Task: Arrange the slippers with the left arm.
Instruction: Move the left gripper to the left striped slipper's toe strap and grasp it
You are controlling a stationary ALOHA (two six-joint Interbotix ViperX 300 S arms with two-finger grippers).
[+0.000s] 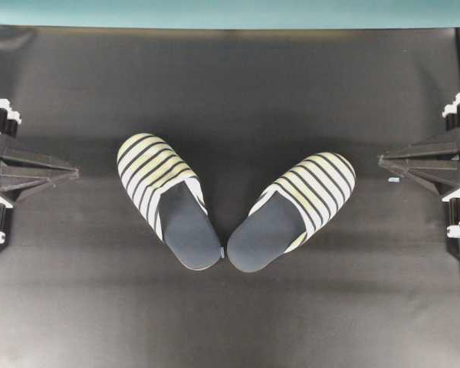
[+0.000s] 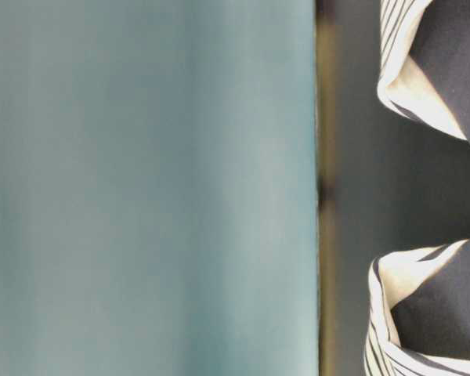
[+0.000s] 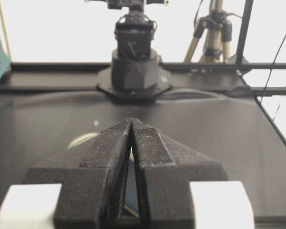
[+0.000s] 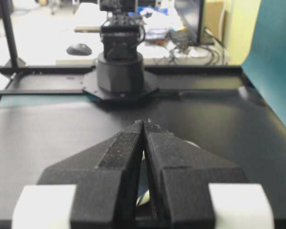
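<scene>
Slippers (image 1: 234,205) are lying at the centre of the overhead frame on the dark desk (image 1: 238,84), heels almost touching and striped toes splaying toward upper left and upper right. At the left edge the left end effector (image 1: 76,173) is hovering with jaws pressed together, pinching nothing, well apart from the pair. At the right edge the right end effector (image 1: 381,159) is sitting likewise pressed together.

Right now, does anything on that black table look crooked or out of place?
Yes: the two slippers sit askew. The left slipper and the right slipper form a V in the overhead view, heels nearly meeting at the bottom, striped toes splayed apart towards the top. Nothing looks spilled or damaged.
</scene>
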